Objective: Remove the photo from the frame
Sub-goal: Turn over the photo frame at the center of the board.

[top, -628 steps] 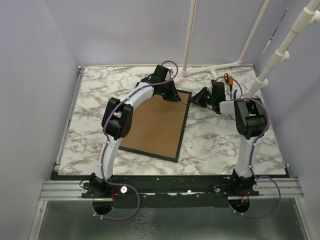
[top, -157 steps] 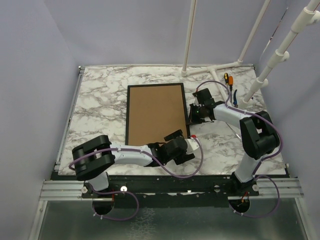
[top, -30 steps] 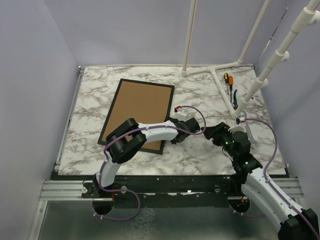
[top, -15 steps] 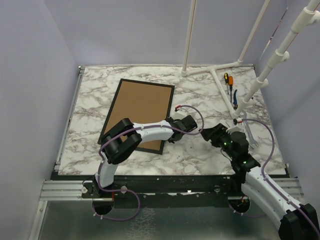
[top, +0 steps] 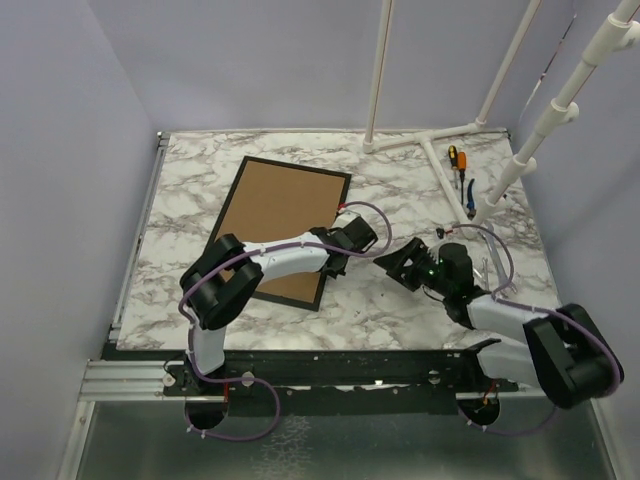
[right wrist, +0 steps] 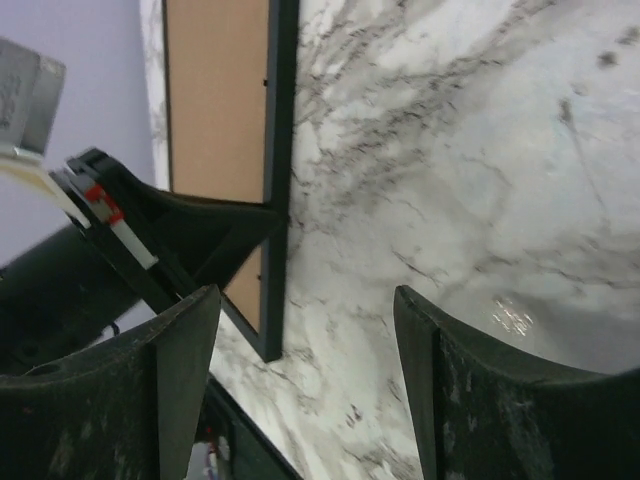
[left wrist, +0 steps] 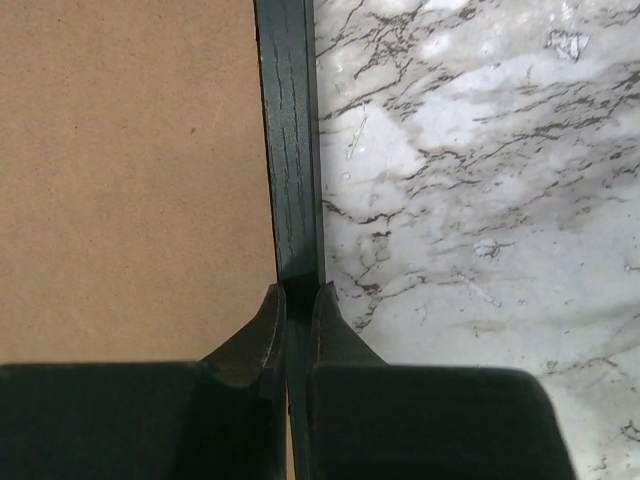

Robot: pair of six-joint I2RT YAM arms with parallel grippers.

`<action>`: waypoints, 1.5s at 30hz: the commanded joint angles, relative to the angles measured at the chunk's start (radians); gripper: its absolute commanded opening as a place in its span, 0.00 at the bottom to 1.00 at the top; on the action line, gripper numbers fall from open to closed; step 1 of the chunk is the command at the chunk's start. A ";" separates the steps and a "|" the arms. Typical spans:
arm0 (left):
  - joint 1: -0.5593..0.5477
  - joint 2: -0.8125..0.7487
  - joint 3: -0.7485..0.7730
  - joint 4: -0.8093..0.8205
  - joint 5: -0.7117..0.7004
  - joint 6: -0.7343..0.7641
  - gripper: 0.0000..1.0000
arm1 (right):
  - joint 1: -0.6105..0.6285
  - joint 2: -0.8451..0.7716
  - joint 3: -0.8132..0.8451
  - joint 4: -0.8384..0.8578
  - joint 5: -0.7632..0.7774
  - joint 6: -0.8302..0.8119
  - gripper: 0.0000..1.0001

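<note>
The frame [top: 280,210] lies brown back up on the marble worktop [top: 420,195], the left hand [left wrist: 298,297] pinched tight on its black right border, the right hand [right wrist: 300,300] nearby, wide open, holding nothing.

Marble-patterned table [top: 190,185], frame [top: 275,205] lying back-up, orange-handled screwdriver [top: 455,159] far right
</note>
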 commanded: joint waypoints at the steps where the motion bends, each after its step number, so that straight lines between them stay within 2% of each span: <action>1: 0.007 -0.047 -0.031 -0.047 0.080 0.008 0.00 | 0.000 0.224 0.090 0.295 -0.120 0.195 0.73; 3: 0.011 -0.058 -0.041 -0.047 0.081 0.007 0.00 | 0.001 0.334 0.130 0.375 -0.140 0.250 0.73; 6: 0.016 -0.075 -0.044 -0.048 0.082 0.013 0.00 | 0.004 0.454 0.206 0.389 -0.152 0.282 0.73; 12: 0.024 -0.100 -0.025 -0.067 0.085 0.022 0.00 | 0.100 0.551 0.373 0.210 -0.079 0.238 0.79; 18: 0.030 -0.128 -0.015 -0.081 0.083 0.026 0.00 | 0.139 0.683 0.401 0.315 -0.093 0.342 0.91; 25: 0.035 -0.153 -0.014 -0.085 0.089 0.031 0.00 | 0.162 0.773 0.448 0.325 -0.107 0.402 0.88; 33: 0.038 -0.181 -0.009 -0.087 0.102 0.036 0.00 | 0.193 0.855 0.537 0.319 -0.102 0.437 0.78; 37: 0.041 -0.193 -0.009 -0.088 0.109 0.038 0.00 | 0.213 0.918 0.598 0.355 -0.109 0.451 0.68; 40: 0.043 -0.202 -0.014 -0.088 0.110 0.035 0.00 | 0.217 0.940 0.632 0.367 -0.117 0.456 0.51; 43: 0.044 -0.214 -0.018 -0.089 0.121 0.036 0.00 | 0.217 0.903 0.621 0.361 -0.099 0.434 0.31; 45: 0.043 -0.229 -0.019 -0.094 0.124 0.039 0.00 | 0.217 0.859 0.616 0.311 -0.081 0.395 0.24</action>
